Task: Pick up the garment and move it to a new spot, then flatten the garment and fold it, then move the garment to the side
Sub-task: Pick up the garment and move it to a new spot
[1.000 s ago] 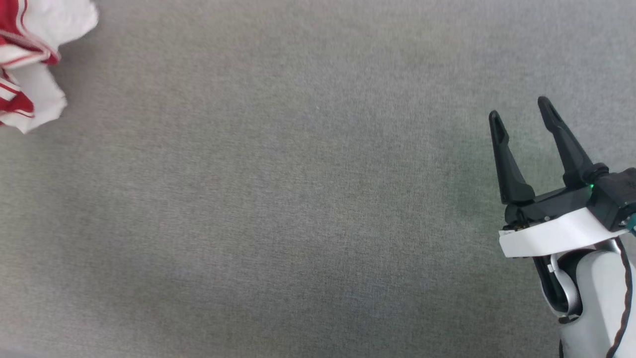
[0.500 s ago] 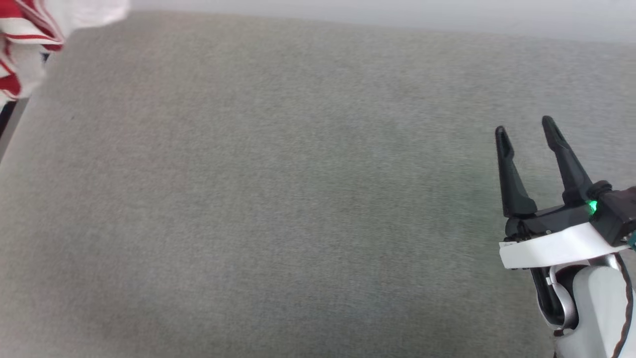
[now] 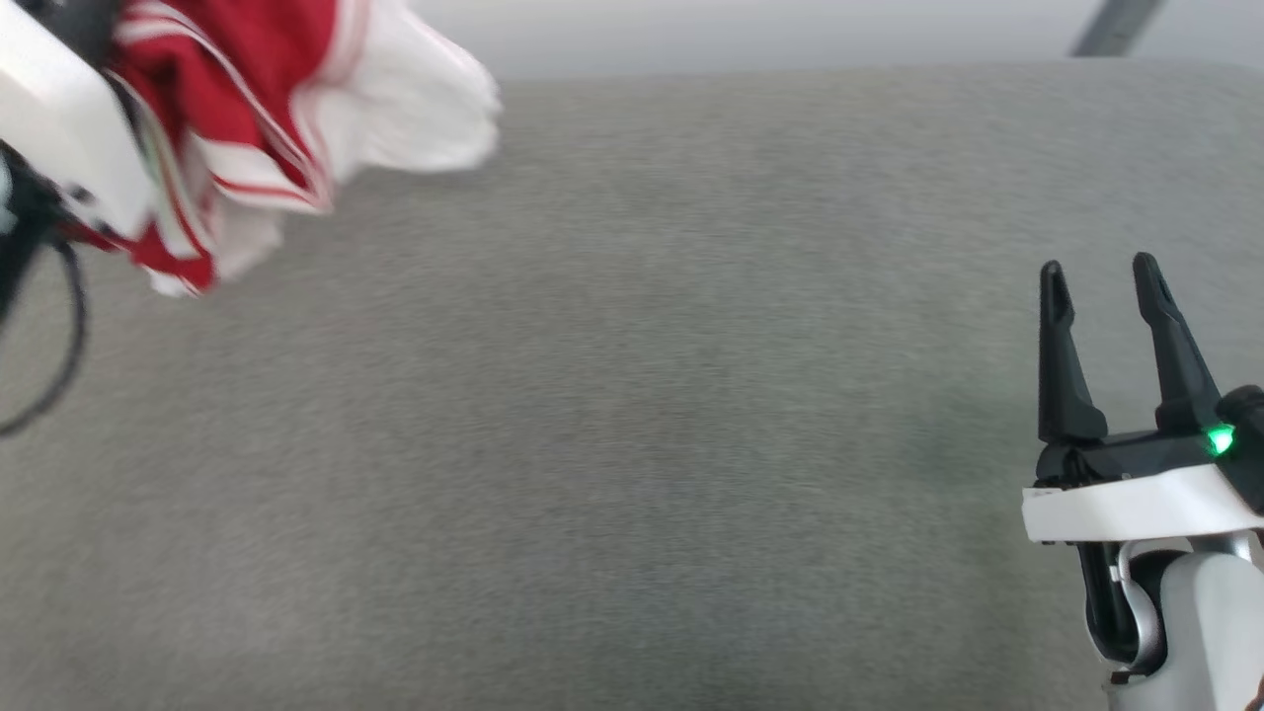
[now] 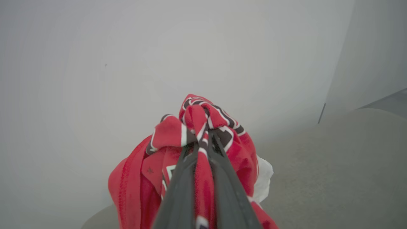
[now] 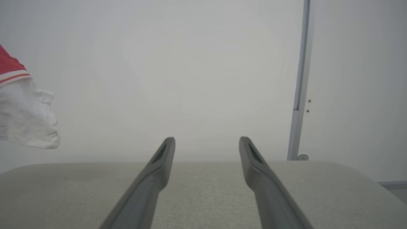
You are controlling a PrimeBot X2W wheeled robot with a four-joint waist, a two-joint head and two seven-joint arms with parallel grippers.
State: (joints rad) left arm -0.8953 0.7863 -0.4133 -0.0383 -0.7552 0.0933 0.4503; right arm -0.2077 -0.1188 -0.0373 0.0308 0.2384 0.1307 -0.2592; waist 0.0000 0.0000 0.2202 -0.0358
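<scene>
The garment is red with white stripes and black lettering, the surface grey

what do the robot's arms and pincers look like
Both the left pincer and right pincer have two long, dark, tapering fingers. The right has a black base, white band, green light and pale grey forearm. The left arm shows a white shell and a looping black cable.

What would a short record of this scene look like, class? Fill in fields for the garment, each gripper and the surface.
Item: red and white garment, bunched up
Position: hanging above the surface, at the robot's left
Left arm: left gripper shut on the garment
Right arm: right gripper open, holding nothing
Support: grey fabric surface
Stage: picked up, not yet laid down
</scene>
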